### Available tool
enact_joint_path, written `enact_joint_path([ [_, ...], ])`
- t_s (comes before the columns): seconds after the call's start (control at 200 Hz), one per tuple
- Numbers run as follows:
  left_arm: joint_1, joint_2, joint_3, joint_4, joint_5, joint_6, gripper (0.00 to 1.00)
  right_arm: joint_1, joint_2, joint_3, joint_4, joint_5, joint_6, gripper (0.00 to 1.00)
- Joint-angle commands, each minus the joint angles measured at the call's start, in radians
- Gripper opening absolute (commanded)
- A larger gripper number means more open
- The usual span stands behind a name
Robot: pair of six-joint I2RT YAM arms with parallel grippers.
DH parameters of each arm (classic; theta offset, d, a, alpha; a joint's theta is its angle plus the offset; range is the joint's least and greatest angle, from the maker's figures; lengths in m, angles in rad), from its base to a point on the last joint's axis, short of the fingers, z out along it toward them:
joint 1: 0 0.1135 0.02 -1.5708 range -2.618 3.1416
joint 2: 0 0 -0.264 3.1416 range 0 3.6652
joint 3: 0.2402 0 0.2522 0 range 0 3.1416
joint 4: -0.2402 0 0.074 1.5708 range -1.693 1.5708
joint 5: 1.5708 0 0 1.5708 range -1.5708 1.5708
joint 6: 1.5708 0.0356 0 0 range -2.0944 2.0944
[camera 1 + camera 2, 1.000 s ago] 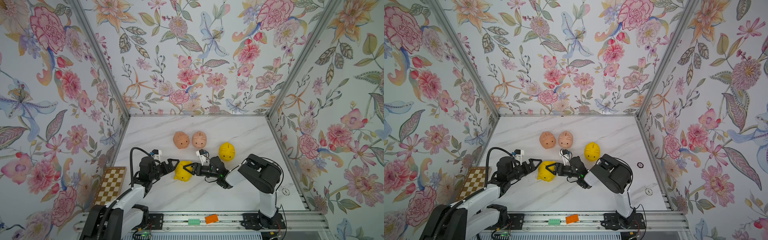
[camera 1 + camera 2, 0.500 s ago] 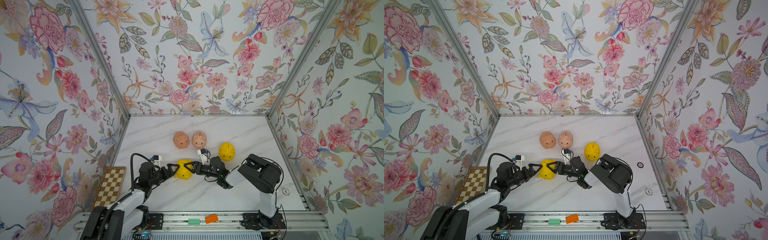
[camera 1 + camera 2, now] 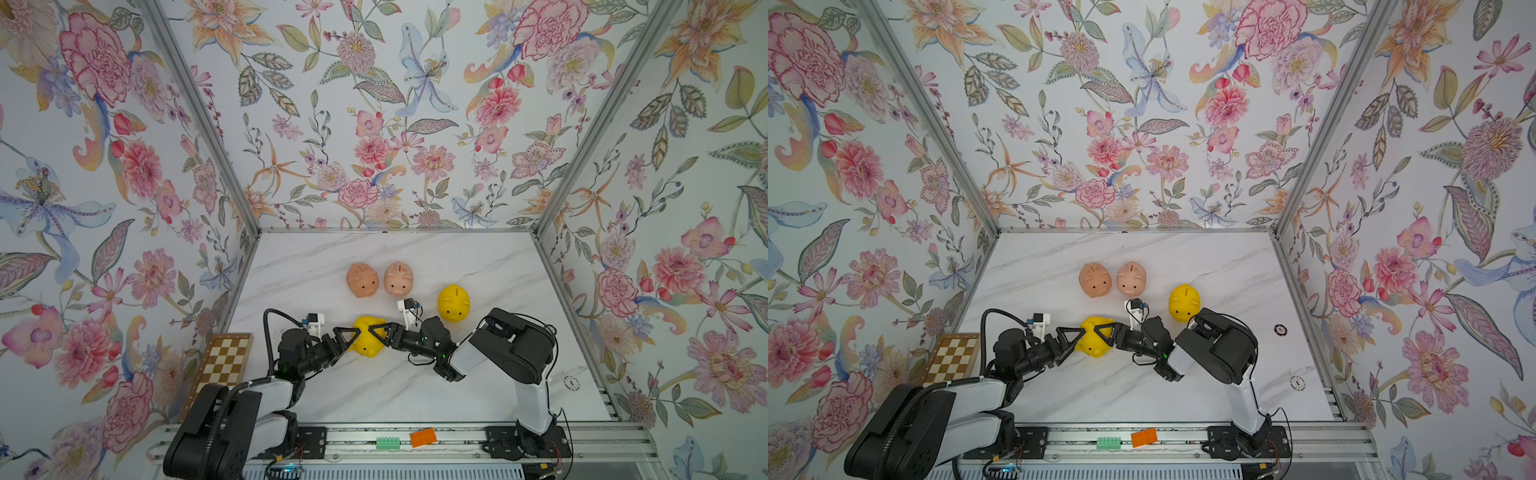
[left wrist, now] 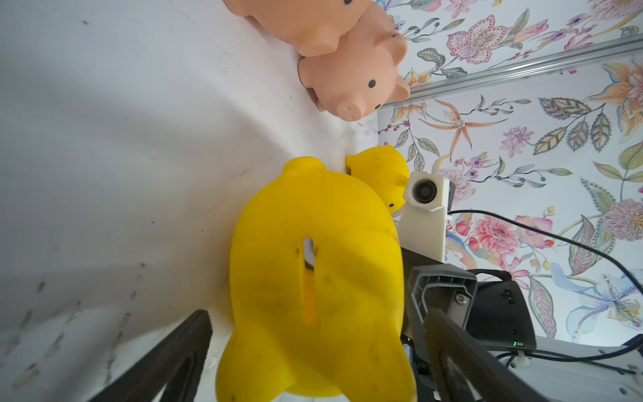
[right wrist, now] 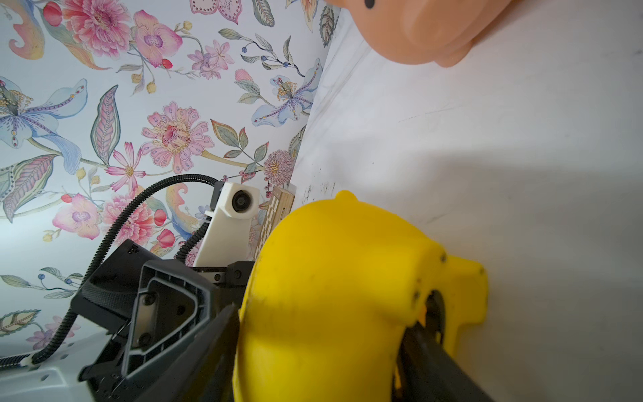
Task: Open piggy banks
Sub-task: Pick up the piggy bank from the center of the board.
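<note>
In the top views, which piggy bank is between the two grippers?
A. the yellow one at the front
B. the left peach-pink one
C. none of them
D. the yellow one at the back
A: in both top views the front yellow piggy bank is between the left gripper and the right gripper. The back yellow piggy bank and the peach-pink piggy banks stand apart, farther back.

This is a robotics lab test cell. Floral-papered wall panels (image 3: 374, 124) stand on 3 sides, framed by bare silver aluminium corner posts (image 3: 208, 124), around a white marble-patterned tabletop (image 3: 374, 395). At the front, a slotted aluminium rail (image 3: 457, 442) carries the mounted bases of 2 machines, a black-and-white left robot arm (image 3: 266, 390) and right robot arm (image 3: 532, 399). A green terminal block (image 3: 388, 443) and an orange tag (image 3: 423, 437) lie on it too.
</note>
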Motion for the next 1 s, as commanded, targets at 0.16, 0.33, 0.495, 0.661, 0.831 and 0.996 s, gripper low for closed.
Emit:
enact_joint_path([
  [0.16, -0.011, 0.198, -0.034, 0.369, 0.045, -0.116, 0.93, -0.005, 0.054, -0.03, -0.057, 0.043, 0.022, 0.68],
  [0.33, -0.03, 0.37, -0.03, 0.572, 0.057, -0.166, 0.88, -0.007, 0.061, -0.03, -0.047, 0.042, 0.028, 0.68],
  [0.495, -0.055, 0.555, -0.017, 0.735, 0.087, -0.19, 0.87, -0.009, 0.07, -0.024, -0.049, 0.041, 0.031, 0.68],
  [0.661, -0.062, 0.581, -0.03, 0.734, 0.073, -0.153, 0.87, -0.011, 0.074, -0.024, -0.049, 0.045, 0.032, 0.68],
  [0.831, -0.067, 0.551, -0.038, 0.733, 0.096, -0.137, 0.86, -0.015, 0.085, -0.02, -0.044, 0.044, 0.034, 0.68],
  [0.996, -0.066, 0.573, -0.038, 0.734, 0.121, -0.115, 0.88, -0.023, 0.104, -0.024, -0.012, 0.034, 0.051, 0.68],
])
